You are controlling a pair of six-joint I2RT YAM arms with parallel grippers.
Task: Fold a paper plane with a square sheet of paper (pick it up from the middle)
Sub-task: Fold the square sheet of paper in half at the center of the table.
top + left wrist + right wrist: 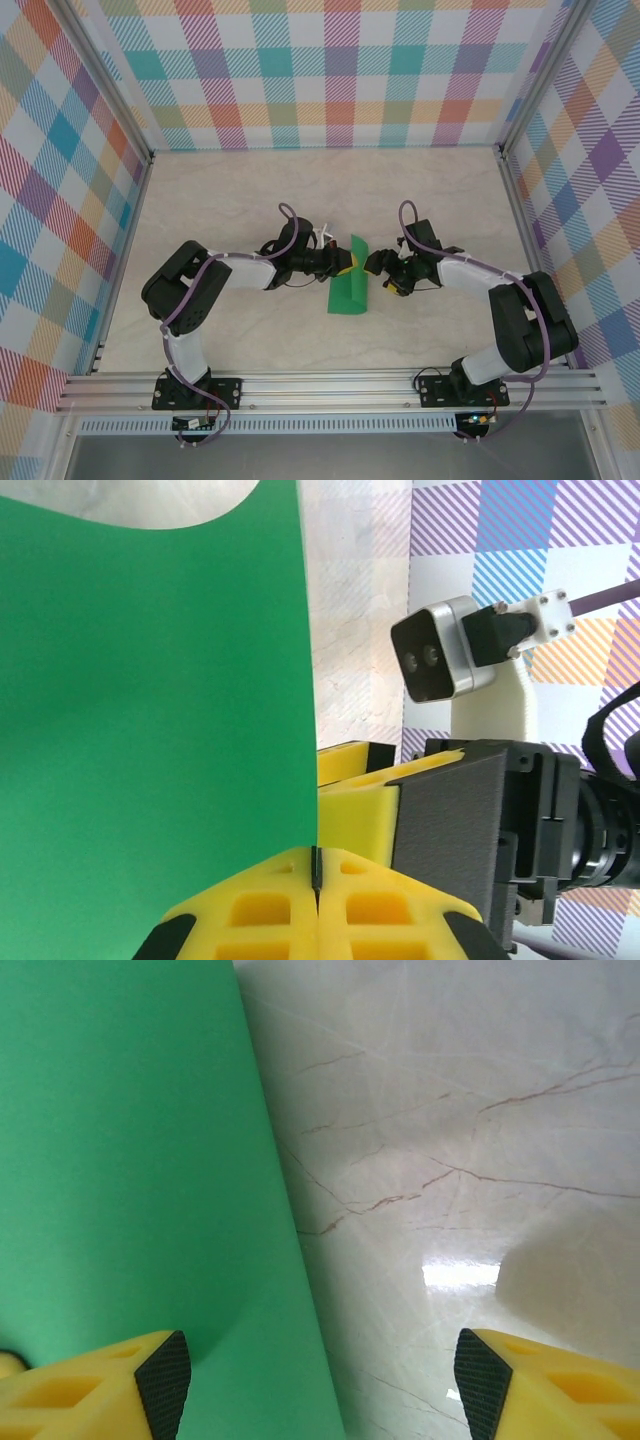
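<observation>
Your green sheet of paper [348, 293] rests on the marble table [230, 200], with one arm on either side of it. It looks narrow and long from above, and its far end bows upward instead of lying flat.

Your left gripper [316, 875] is over the middle of the sheet. Its yellow fingers are pressed tight together with the paper's edge caught in the thin seam between them, so you have a pinch on the sheet. In the left wrist view the paper rises straight up from that seam, and its top edge curves.

Your right gripper [320, 1385] is at the sheet's right edge with its fingers part open and the edge between them, not gripped. In the right wrist view one yellow finger [100, 1385] overlaps the sheet's right margin and the other is over bare table beyond the sheet. You cannot tell from here whether the first finger touches the paper.

The right arm's wrist camera [438, 660] is just beyond the sheet's right edge, facing your left gripper.
</observation>
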